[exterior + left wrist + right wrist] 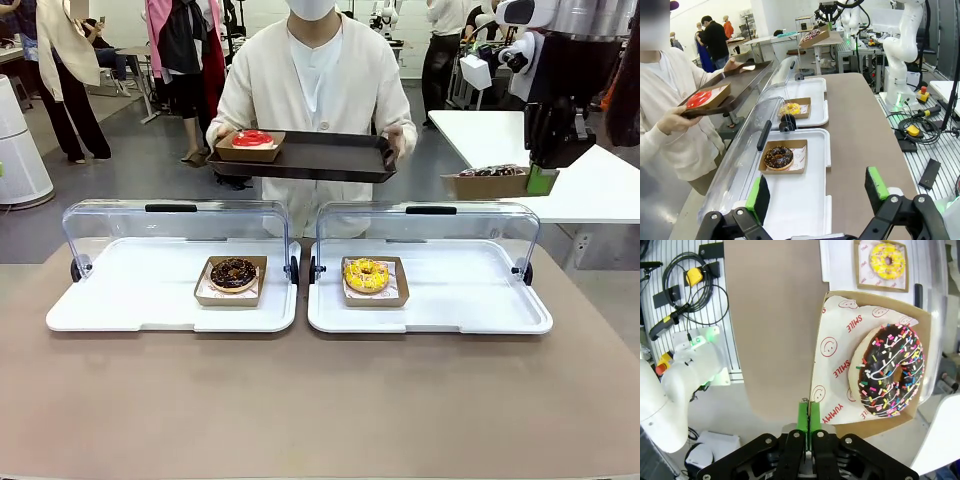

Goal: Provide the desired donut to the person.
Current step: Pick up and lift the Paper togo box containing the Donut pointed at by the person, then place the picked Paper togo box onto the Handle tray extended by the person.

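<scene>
Closest to us, the left gripper (817, 194) sits wide open with nothing between its green pads, hanging over the near end of the left white tray (120, 300). On that tray there's a chocolate donut (233, 273) in a little cardboard box. Right beside it, the right white tray (470, 300) has a yellow donut (366, 274) in its own box. Both clear lids (175, 225) are flipped up at the far side of the trays.

Up high on the right, the right gripper (541, 178) is pinched tight on the edge of a cardboard box (867, 355), and in that box we can see a sprinkle donut (890, 371), chocolate icing with coloured sprinkles, lying on printed paper. It's held in the air above the table's far right corner, well off to the side of the dark tray (320, 157).

Across the table, the person (315, 90) in the cream cardigan holds that dark tray out with both hands. A red donut (251, 138) in a box sits at its left end.
</scene>
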Robot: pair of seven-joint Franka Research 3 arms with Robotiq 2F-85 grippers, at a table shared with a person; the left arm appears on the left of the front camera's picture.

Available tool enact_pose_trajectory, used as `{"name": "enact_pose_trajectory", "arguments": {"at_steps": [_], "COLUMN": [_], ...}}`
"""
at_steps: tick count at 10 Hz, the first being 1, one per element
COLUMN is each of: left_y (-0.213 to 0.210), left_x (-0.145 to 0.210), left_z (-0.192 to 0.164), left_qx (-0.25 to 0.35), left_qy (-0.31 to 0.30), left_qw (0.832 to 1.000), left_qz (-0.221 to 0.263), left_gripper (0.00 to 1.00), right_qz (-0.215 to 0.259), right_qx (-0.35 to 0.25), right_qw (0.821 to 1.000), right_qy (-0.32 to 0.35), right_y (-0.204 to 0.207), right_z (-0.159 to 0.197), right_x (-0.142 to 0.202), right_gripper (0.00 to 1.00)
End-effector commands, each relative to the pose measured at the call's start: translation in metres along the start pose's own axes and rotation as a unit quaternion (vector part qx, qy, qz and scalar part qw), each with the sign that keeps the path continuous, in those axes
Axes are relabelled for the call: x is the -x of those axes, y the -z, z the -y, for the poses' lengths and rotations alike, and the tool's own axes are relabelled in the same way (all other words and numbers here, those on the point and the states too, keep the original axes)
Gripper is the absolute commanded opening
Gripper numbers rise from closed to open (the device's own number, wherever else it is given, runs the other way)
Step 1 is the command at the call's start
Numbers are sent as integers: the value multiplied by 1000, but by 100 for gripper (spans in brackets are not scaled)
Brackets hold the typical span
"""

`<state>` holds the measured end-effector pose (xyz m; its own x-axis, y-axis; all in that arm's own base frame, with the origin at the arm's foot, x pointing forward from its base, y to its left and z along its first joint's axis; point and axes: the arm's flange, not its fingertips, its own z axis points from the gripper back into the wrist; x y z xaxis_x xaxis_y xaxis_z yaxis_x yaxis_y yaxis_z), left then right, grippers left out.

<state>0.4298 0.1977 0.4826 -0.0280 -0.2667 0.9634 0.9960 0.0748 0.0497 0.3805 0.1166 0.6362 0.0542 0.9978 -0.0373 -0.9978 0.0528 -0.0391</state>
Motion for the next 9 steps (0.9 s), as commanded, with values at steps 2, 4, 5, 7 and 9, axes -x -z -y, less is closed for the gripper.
{"name": "enact_pose_trajectory", "arguments": {"at_steps": [2,4,5,7,9], "left_y": [0,0,0,0,0], "left_x": [0,0,0,0,0], "left_z": [2,2,2,2,2], "left_qx": [-6,-6,-6,-6,-6], "left_qy": [1,1,1,1,1], "left_qw": [1000,1000,1000,1000,1000], "left_qz": [0,0,0,0,0], "left_gripper": [100,100,100,100,100], "right_qz": [-1,-1,-1,-1,-1], "right_qx": [0,0,0,0,0], "right_qw": [1000,1000,1000,1000,1000], "right_qy": [0,0,0,0,0], "right_y": [4,4,4,4,4], "right_z": [-5,-5,-5,-5,-5], "right_x": [1,1,1,1,1], "right_gripper": [0,0,0,0,0]}}
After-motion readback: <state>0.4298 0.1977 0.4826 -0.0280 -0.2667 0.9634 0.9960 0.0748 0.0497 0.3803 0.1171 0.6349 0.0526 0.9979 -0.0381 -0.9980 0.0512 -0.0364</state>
